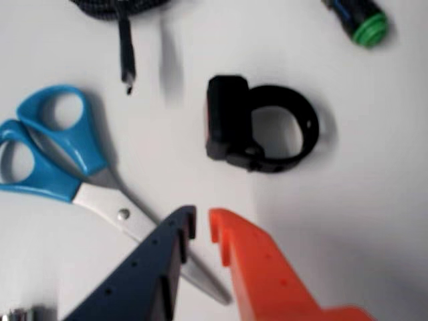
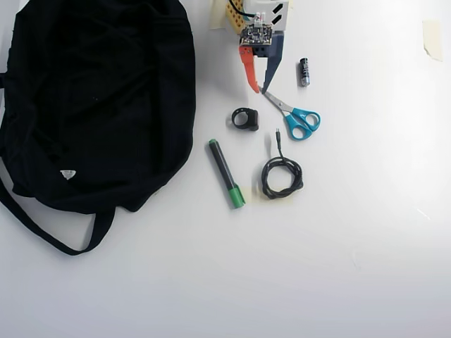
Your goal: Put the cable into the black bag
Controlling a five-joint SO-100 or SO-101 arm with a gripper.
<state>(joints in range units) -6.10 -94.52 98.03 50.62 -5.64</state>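
Cable (image 2: 281,174) lies untouched on the counter (image 2: 352,246), coiled, plug tail pointing to 12 o'clock. Hand (image 2: 258,86) is released and empty, jaws slightly parted, poised over the scissor blade tips in the overhead view. Scissors (image 2: 296,116) lie at its 4 o'clock, black ring-shaped strap (image 2: 245,119) at 7 o'clock, cable beyond at 5 o'clock. Marker (image 2: 225,172) sits just left of the coil. Black bag (image 2: 99,98) occupies the far left. Judgement: cord is light, limp, likely to uncoil; take hold across the bundled loop, not the tail.
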